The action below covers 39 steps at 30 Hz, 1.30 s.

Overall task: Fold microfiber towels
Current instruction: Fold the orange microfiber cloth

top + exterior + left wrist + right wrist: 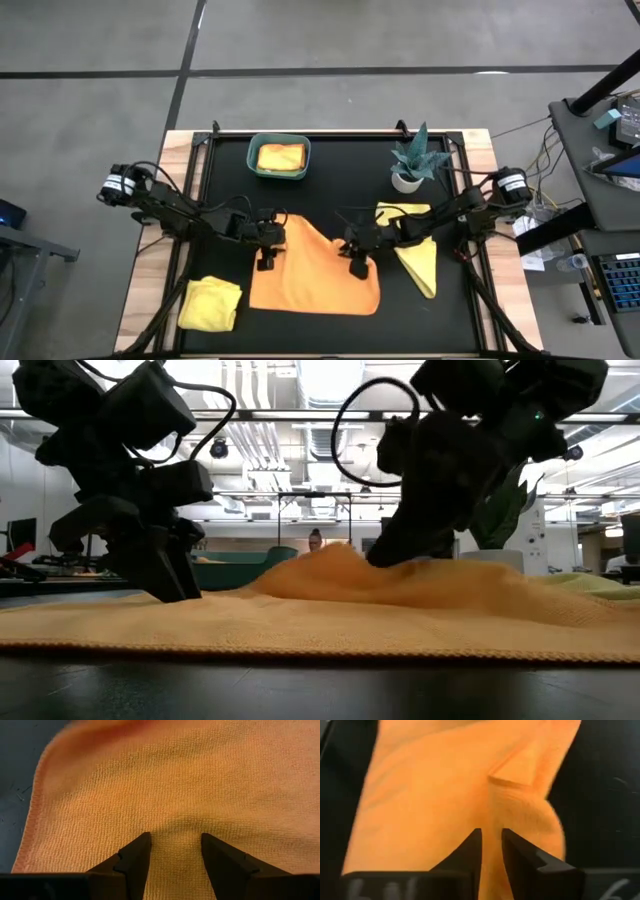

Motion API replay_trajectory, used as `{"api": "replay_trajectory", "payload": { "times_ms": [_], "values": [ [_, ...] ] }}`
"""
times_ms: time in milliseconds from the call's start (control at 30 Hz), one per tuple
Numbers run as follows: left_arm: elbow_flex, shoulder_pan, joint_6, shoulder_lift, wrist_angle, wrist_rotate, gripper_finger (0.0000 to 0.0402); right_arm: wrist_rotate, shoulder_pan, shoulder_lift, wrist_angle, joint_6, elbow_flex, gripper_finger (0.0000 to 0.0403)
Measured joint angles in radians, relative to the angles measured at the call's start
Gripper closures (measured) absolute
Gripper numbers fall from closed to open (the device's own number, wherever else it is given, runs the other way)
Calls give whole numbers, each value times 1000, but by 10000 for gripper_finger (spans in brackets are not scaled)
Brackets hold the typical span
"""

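An orange microfiber towel [315, 275] lies spread on the black table mat, with a raised hump [340, 565] near its middle. My left gripper [267, 260] stands open over the towel's left part [175, 795]. My right gripper [357, 264] is over the towel's right part, shut on a raised ridge of the cloth. A folded yellow towel [210, 303] lies at the near left. Another yellow towel [418, 255] lies crumpled at the right. One more towel [281, 157] sits in the teal bin. My left gripper rests both open fingertips [142, 842] on top of the orange towel, a little in from its left edge, slanting down from the table's left. The cloth between the tips lies flat on the table with a slight pucker [186, 822]. Nothing is pinched. My right gripper pinches a raised ridge of the orange towel [492, 817] between its two fingers, near the towel's right edge. The fingers slant down from the table's right. The cloth rises into a hump at the fingers [400, 560]; the rest of the towel lies on the table.
The teal bin [252, 160] stands at the far middle and a small potted plant [412, 165] at the far right. Bare black mat [330, 195] lies between them and the orange towel. The table's wooden edges [150, 290] show at left and right.
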Motion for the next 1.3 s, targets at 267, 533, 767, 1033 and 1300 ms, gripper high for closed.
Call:
{"api": "replay_trajectory", "payload": {
  "times_ms": [267, 533, 767, 1033, 1300],
  "values": [
    [0, 0, 0, 0, 2, 0, 238, 28, 60, 1, 15, -22, 0, 369],
    [0, 0, 0, 0, 3, -1, 238, 281, 14, -41, -131, -38, 0, 365],
    [0, 0, 0, 0, 3, -1, 238, 350, -98, -40, -302, -67, 0, 383],
    [-2, 0, 0, 0, 3, -1, 238, 228, -133, -31, -294, -128, 0, 394],
    [-2, 0, 0, 0, 7, -1, 238, 19, -59, -12, -87, -139, -2, 394]
  ]
}}
